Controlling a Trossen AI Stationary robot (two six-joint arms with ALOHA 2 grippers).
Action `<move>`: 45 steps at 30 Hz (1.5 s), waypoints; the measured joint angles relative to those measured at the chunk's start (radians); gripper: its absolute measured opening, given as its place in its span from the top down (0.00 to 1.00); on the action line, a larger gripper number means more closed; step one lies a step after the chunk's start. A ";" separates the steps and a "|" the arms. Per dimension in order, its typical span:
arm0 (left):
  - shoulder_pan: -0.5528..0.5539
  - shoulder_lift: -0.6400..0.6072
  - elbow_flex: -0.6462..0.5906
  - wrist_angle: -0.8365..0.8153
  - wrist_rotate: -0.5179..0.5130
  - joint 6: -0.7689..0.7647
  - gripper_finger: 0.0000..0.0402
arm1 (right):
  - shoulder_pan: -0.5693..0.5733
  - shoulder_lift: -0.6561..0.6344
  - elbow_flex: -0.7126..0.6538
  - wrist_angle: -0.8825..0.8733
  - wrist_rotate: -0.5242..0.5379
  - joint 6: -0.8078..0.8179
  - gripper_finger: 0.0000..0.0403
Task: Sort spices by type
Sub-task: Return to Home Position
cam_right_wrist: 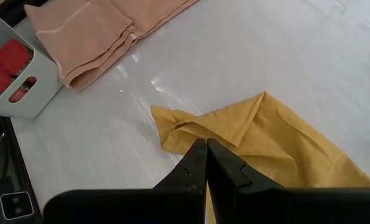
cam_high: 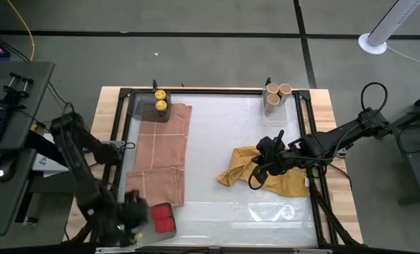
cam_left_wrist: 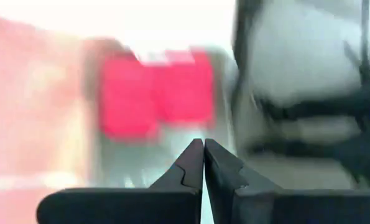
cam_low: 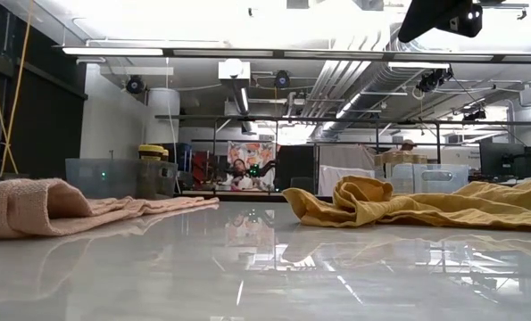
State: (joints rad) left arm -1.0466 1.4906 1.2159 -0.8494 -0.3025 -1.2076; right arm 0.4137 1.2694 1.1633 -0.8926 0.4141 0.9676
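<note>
Two flat red tins (cam_high: 164, 219) lie in a grey tray (cam_high: 155, 209) at the table's near left; they also show in the left wrist view (cam_left_wrist: 153, 93) and the right wrist view (cam_right_wrist: 4, 68). My left gripper (cam_high: 140, 213) is shut and empty, above that tray (cam_left_wrist: 203, 142). Two yellow-capped jars (cam_high: 160, 99) stand in a tray at the far left. Tan-topped jars (cam_high: 277, 94) stand in a tray at the far right. My right gripper (cam_right_wrist: 206, 142) is shut and empty, above the mustard-yellow cloth (cam_high: 266, 176).
A folded pink cloth (cam_high: 162, 155) lies on the table's left half, reaching from the far tray to the near tray. The crumpled mustard cloth (cam_low: 408, 205) covers the right middle. Bare glossy table (cam_high: 217, 134) lies between the two cloths.
</note>
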 joint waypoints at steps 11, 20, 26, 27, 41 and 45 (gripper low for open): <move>0.451 -0.447 -0.209 0.200 -0.326 0.758 1.00 | -0.011 0.000 0.000 0.119 0.016 0.010 1.00; 0.953 -0.910 -0.734 0.897 0.133 0.894 1.00 | -0.023 0.000 0.000 0.119 0.063 0.090 1.00; 0.980 -1.151 -0.960 0.988 0.177 0.764 1.00 | -0.023 0.000 0.000 0.116 0.074 0.136 1.00; 0.974 -1.185 -0.989 0.992 0.174 0.748 1.00 | -0.023 0.000 0.000 0.114 0.074 0.141 1.00; 0.962 -1.441 -1.205 0.966 0.146 0.695 1.00 | -0.025 0.000 -0.008 0.009 0.052 0.144 1.00; 0.962 -1.443 -1.205 0.965 0.159 0.705 1.00 | -0.078 -0.009 -0.127 0.187 -0.012 0.052 1.00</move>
State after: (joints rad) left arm -0.0845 0.0477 0.0113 0.1153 -0.1436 -0.5030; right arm 0.3354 1.2608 1.0361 -0.7056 0.4022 1.0197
